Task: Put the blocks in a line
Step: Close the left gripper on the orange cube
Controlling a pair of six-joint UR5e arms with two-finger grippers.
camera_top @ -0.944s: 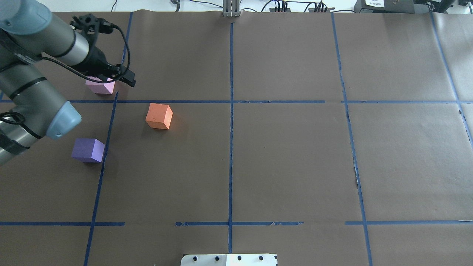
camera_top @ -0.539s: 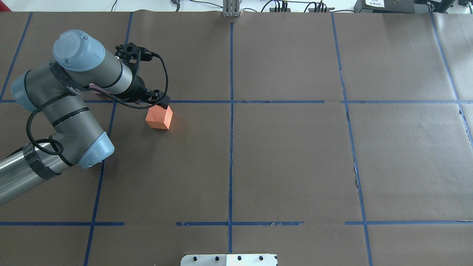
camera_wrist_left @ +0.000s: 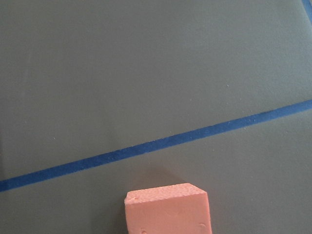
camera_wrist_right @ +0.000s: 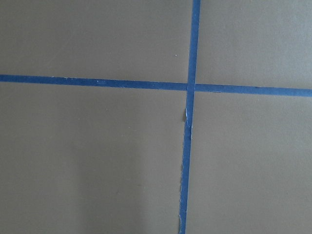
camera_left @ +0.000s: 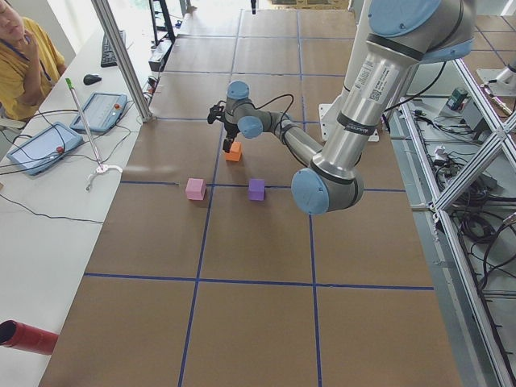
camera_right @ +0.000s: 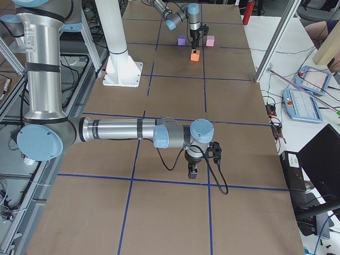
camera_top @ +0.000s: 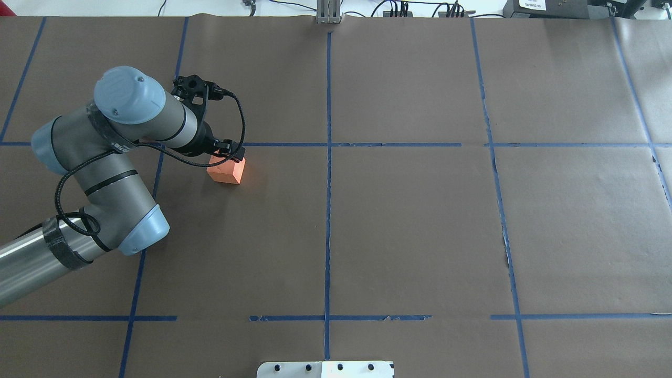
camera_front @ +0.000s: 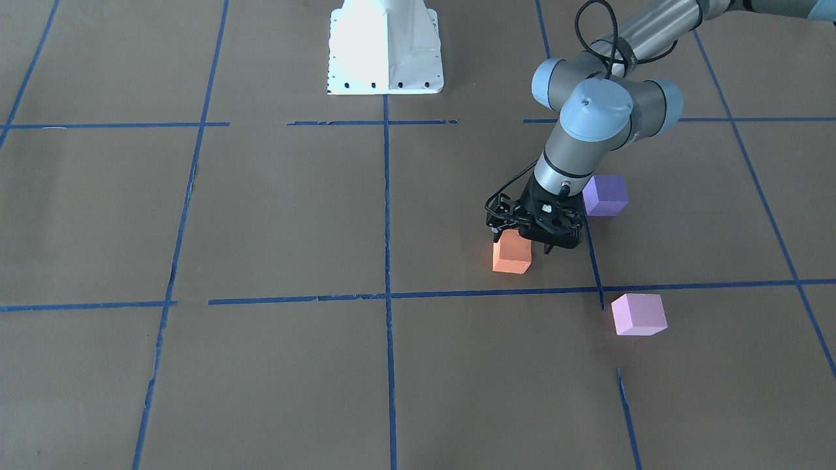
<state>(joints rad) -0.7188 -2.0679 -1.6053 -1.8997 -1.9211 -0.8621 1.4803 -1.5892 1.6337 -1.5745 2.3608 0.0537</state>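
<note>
Over the orange block [camera_front: 511, 258], left gripper [camera_front: 530, 243] nearer than half a second ago; jaws open.

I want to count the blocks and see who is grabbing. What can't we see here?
- Overhead: the purple block and pink block are hidden behind the left arm.
- Front: the left pincer's body hides part of its tips over the orange block; it is open.
- Right side view: the left pincer is too small to judge.
</note>
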